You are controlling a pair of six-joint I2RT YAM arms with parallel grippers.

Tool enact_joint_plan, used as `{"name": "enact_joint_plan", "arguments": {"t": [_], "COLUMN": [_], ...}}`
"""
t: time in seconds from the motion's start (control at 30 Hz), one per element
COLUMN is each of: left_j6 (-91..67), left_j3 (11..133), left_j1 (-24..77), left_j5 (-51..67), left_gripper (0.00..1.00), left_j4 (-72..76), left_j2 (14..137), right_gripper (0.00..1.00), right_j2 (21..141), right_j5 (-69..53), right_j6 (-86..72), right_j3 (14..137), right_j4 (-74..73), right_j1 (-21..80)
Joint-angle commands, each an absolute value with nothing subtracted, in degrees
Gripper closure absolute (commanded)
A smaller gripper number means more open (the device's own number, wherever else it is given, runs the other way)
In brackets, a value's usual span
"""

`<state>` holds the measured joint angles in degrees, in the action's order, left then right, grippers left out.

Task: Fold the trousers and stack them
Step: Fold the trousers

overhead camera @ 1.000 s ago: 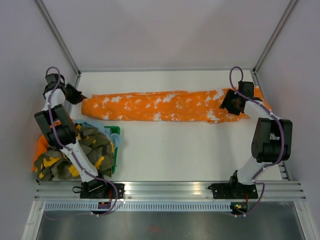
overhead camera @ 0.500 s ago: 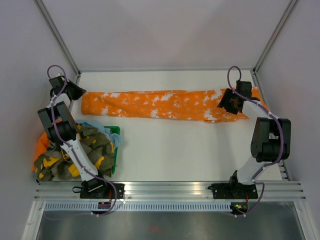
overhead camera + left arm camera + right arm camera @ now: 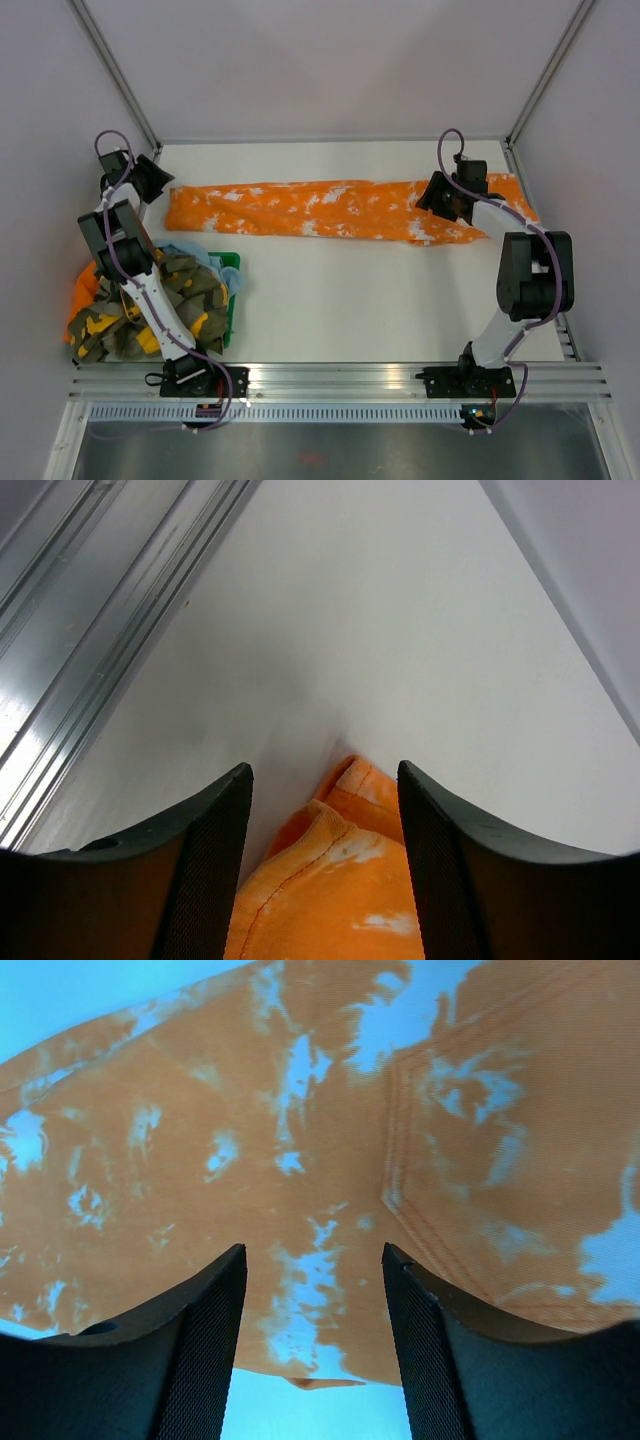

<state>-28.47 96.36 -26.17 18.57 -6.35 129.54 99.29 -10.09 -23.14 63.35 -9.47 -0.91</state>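
pocket [image 3: 500, 1160] on trousers [image 3: 250, 1190], right wrist only

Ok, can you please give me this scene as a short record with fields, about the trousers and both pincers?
trousers: orange trousers, laid out long across the far side of the table
left pincer: open around the cloth end
right pincer: open, over the pocket end
waiting pile: camouflage clothes in green basket, near left
fold: full length, not folded across

Bright, even light, soft shadows. Right wrist view carries a blue cast, turning the surface [image 3: 60, 990] cyan. Glare streaks the rail [image 3: 330, 378] at 6 o'clock.
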Motion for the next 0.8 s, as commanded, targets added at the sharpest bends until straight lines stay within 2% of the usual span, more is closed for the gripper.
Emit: {"name": "enact_joint_plan", "arguments": {"t": [0.0,0.13,0.27,0.4,0.53,0.7,0.77], "left_j6": [-25.2,-18.0,-7.3,-3.5,3.3,18.1,20.9], "left_j3": [96.0,97.6,103.5,106.0,105.5,106.7,108.8], "left_j1": [-26.1,-23.8,-19.1,-15.7,-7.0,1.7,2.3], "left_j5": [19.5,18.1,15.1,12.0,10.6,13.5,18.4], "left_gripper": [0.34,0.31,0.31,0.3,0.31,0.3,0.31], "left_j4": [-4.8,-7.6,-16.7,-22.0,-25.2,-27.0,-28.5], "left_j2": [122.9,121.0,124.3,125.6,123.1,124.2,125.8], "right_gripper": [0.36,0.37,0.37,0.36,0.36,0.36,0.36], "right_j2": [100.9,104.1,106.1,107.5,107.8,108.5,108.3], "right_j5": [-13.3,-14.7,-14.5,-14.6,-14.6,-15.1,-15.0], "right_j6": [-22.9,-22.1,-22.1,-22.3,-22.2,-22.1,-22.0], "right_j3": [66.8,70.4,73.0,74.4,73.9,73.9,73.7], "right_j4": [-6.4,-6.2,-6.1,-5.9,-5.8,-5.8,-5.8], "right_j1": [-0.2,3.7,5.4,6.2,6.4,6.5,6.5]}}
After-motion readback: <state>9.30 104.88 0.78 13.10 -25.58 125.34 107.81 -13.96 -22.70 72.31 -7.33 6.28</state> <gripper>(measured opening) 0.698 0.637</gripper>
